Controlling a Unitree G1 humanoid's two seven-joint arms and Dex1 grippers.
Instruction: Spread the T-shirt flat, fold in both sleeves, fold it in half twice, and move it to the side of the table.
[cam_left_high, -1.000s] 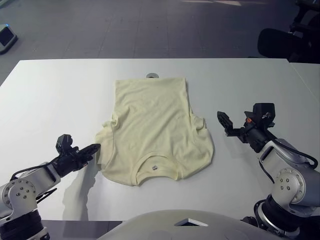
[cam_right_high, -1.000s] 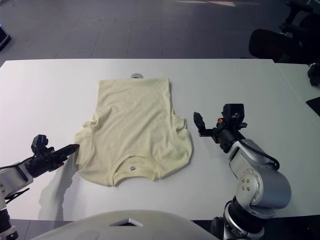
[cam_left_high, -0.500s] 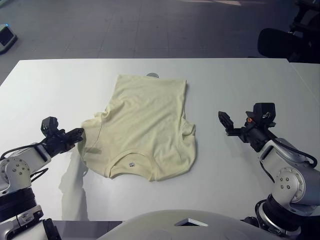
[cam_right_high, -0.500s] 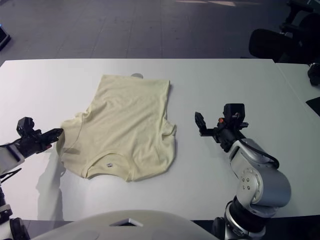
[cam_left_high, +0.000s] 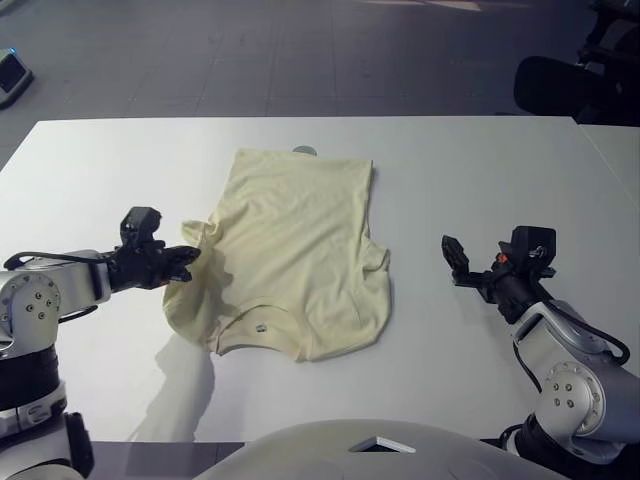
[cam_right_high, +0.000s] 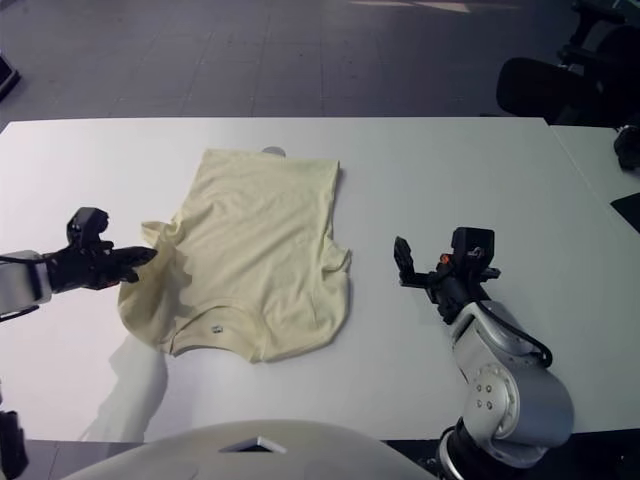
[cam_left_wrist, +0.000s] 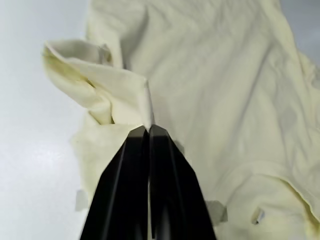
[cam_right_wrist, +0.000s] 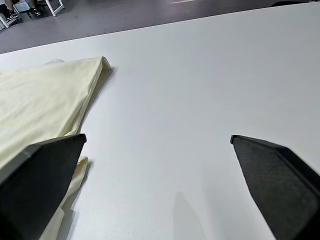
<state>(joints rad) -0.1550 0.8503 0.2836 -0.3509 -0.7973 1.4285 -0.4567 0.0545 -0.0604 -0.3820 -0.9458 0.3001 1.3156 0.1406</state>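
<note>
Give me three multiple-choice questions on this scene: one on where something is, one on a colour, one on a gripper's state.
1. Where is the right gripper?
A) over bare table, right of the T-shirt
B) on the shirt's collar
C) under the table

2. What colour is the T-shirt?
A) red
B) pale yellow
C) black

3. The left gripper is:
A) open above the table
B) shut on nothing
C) shut on the sleeve

Answers: 1 A, only white table lies beneath it. 2 B, the cloth is pale yellow on the white table. 3 C, the left wrist view shows it closed on a fold of sleeve.
</note>
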